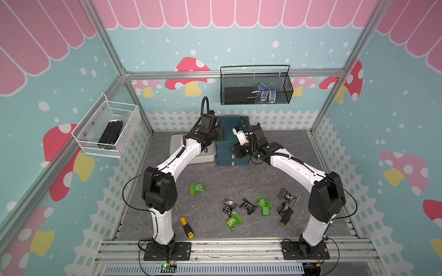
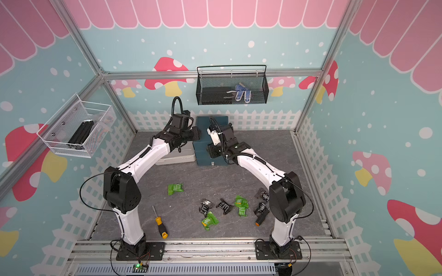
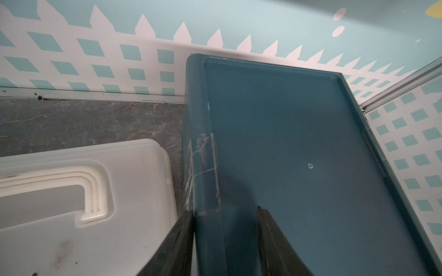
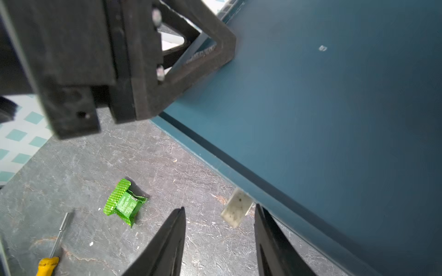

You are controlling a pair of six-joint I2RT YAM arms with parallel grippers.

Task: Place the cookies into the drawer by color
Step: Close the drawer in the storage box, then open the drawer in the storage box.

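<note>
We see the grey table (image 1: 215, 174) carrying the drawer (image 1: 226, 156), a teal cabinet that stands at the back by the fence wall. The pale case (image 1: 205, 156) is just beside it. Our left gripper (image 3: 223, 210) sits astride the cabinet's top edge on the case side, jaws apart, one finger down the side wall and one over the top. Our right gripper (image 4: 220, 206) is at the cabinet's front, jaws apart, gripping nothing. A yellow-handled screwdriver (image 1: 185, 224) lies near the front. The cookies (image 1: 264, 205), green and black, lie scattered on the table, well apart from the drawer. The white pull tab (image 4: 236, 208) shows between the right fingertips, unpinched.
</note>
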